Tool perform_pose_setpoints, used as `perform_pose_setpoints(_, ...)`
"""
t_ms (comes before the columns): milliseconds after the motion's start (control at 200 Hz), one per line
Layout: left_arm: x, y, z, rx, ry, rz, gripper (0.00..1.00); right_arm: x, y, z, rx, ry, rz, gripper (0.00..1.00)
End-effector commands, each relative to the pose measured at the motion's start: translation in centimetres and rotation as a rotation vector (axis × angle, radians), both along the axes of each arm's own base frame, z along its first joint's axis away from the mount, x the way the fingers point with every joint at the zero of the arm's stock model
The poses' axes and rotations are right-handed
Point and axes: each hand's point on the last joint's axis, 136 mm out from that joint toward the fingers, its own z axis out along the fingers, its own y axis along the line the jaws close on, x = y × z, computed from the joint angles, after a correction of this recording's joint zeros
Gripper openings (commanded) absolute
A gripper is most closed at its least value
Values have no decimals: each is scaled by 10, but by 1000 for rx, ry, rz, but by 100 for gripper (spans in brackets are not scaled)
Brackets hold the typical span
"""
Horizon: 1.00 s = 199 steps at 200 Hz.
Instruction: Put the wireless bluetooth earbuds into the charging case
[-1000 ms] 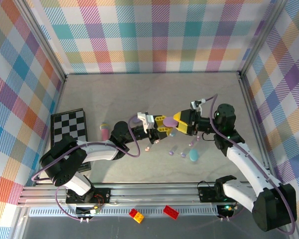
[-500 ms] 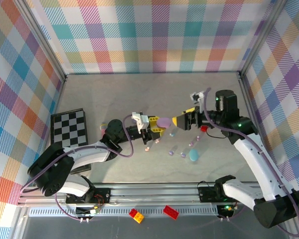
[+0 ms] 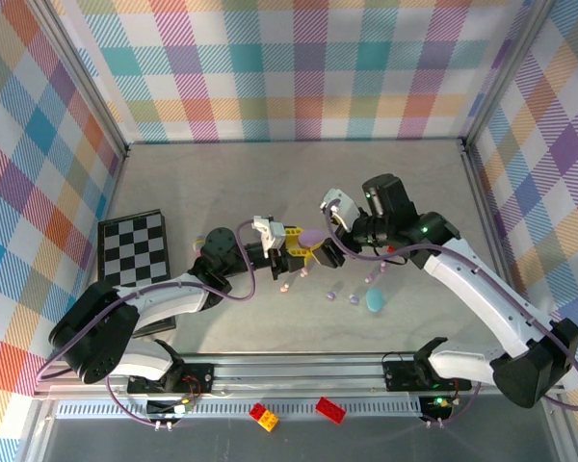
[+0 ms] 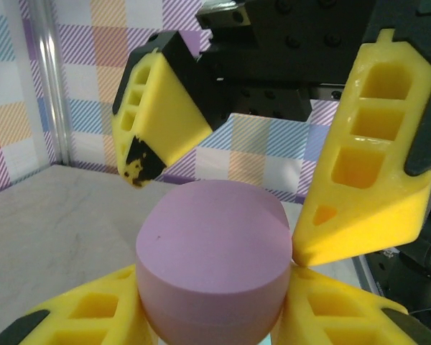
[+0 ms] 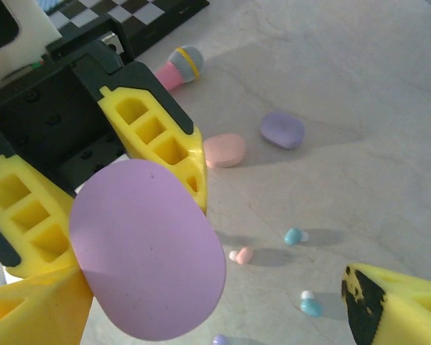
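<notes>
1. Lying loose on the tabletop [image 5: 359, 108], the earbuds are not yet in any case: a teal earbud [image 5: 294, 235] and a pink earbud [image 5: 241, 255] rest near each other, with a few more just beside them.
2. Above them, a lavender case [image 5: 147, 248] is held off the tabletop. Its lid looks shut, with a thin seam around the side.
3. The left gripper [image 4: 212, 280] is clenched on this case, one yellow finger on each side.
4. The right gripper [image 5: 212, 316] is released, with its fingers spread wide around the same case. In the left wrist view one finger comes very close to the case's edge and the other stands apart from it.
5. I judge that the step in hand is to open the lid, so that an earbud can go inside afterwards.
6. To do it well, the right gripper should catch only the upper half, above the seam, while the left gripper grips the lower half firmly. If the fingers press across the seam, the lid will not lift.
7. The pull should be slow and follow the hinge, because the smooth round case may slip or twist.
8. Farther away, a pink case [image 5: 223, 149] and a second lavender case [image 5: 283, 129] lie on the tabletop.
</notes>
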Motion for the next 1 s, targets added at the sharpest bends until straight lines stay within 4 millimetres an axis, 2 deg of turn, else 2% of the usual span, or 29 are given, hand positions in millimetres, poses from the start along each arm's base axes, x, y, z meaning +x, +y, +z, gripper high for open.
perform_pose_setpoints(0,-11,3,16,-37,-42,-35,38,12,-2,11,-40,-108,3,88)
perform_pose_setpoints(375,-12,4,12,-29,-31,-41,38,21,-4,39,47,-197,-69,86)
perform_pose_setpoints(805,-10,3,7,-26,-16,-45,38,31,-4,49,95,-209,-134,90)
perform_pose_setpoints(990,-7,4,7,-39,-6,-40,38,22,-7,49,111,-201,-126,93)
